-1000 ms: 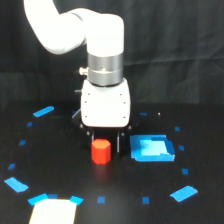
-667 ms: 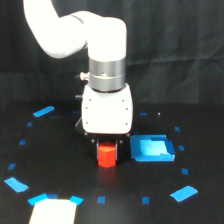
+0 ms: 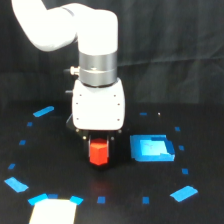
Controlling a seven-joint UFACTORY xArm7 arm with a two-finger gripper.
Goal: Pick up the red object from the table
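**A:** Since a second ago your arm has risen a little and moved toward the exterior view's left: the red object (image 3: 98, 152) was already in the gripper (image 3: 99, 150) then, and now it still sits between the two dark fingers (image 3: 114, 146), under the white gripper body.

**B:** Is it grasped?

**A:** Yes, by the look of it. The jaws stand either side of the block, clenched on it. The block looks to be just above the table (image 3: 60, 175), near the middle of the worktop and a bit toward the front edge.

**B:** So progress?

**A:** My read: approach and descent are done. The closing squeeze is on and the lift has begun; you have the rest of the lift left. The gap under the block shows it off the surface.

**B:** Counts?

**A:** One red block. One blue tray (image 3: 152, 148), just beside the gripper toward the exterior view's right. One pale sheet (image 3: 51, 212) at the front edge, toward the exterior view's left corner. Blue tape marks (image 3: 183, 193) ring the worktop: roughly a dozen or more, a few large strips, the rest small dots; some are too blurred for you to count exactly. One arm, one gripper.
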